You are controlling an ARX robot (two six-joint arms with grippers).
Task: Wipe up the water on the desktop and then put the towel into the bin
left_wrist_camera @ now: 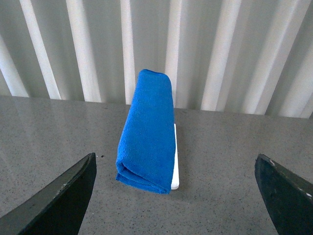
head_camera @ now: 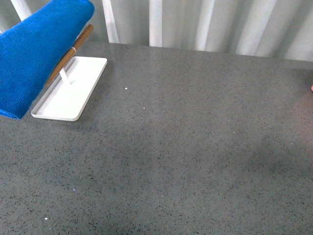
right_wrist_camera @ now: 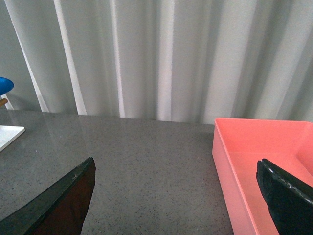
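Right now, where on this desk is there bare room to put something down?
The desktop is bare from the tray across to the bin, and all along the near side. Only the far left corner is crowded: the towel hangs over the tray.

A pale grey-white curtain [head_camera: 205,24] hangs in vertical folds across the back, softly lit.

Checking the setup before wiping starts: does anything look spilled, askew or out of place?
Nothing stands out. The towel hangs folded over a wooden rail above the white tray. No clear puddle shows on the desktop, only a faint darker patch toward its right side.
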